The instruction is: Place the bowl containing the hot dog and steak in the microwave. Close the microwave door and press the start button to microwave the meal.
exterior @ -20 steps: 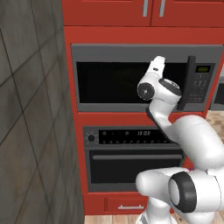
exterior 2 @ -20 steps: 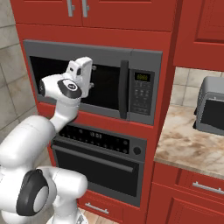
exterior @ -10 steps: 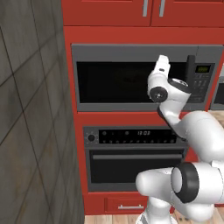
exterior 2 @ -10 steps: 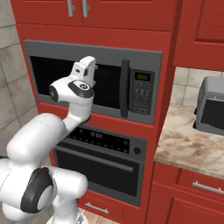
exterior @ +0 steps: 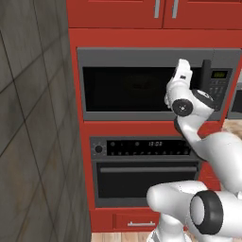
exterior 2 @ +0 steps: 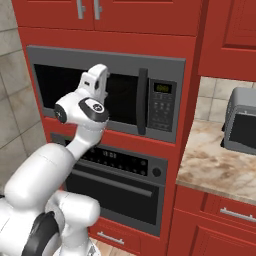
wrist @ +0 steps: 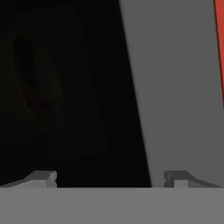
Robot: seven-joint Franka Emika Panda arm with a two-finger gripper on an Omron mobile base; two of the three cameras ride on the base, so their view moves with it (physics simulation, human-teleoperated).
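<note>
The microwave (exterior: 127, 90) (exterior 2: 60, 85) sits in the red cabinet wall with its door (wrist: 175, 87) shut. Its vertical dark handle (exterior: 206, 75) (exterior 2: 142, 102) and keypad (exterior: 218, 87) (exterior 2: 161, 107) are on the right. My hand (exterior: 182, 73) (exterior 2: 97, 82) is raised close to the door glass, just left of the handle. My gripper (wrist: 109, 179) is open, with nothing between its fingertips (wrist: 43, 177), and faces the edge where the dark window meets the grey frame. A dim rounded shape (wrist: 35, 87) shows behind the glass, too dark to identify. The bowl, hot dog and steak are hidden.
Below the microwave is a black-windowed oven (exterior: 146, 179) (exterior 2: 107, 195) with a horizontal bar handle. A tiled wall (exterior: 33, 118) stands close on the left. To the right a marble counter (exterior 2: 215, 165) carries a silver toaster oven (exterior 2: 242, 122). Red cabinets hang above.
My hand has slid to the right across the microwave door, closer to the handle. The door stays shut.
</note>
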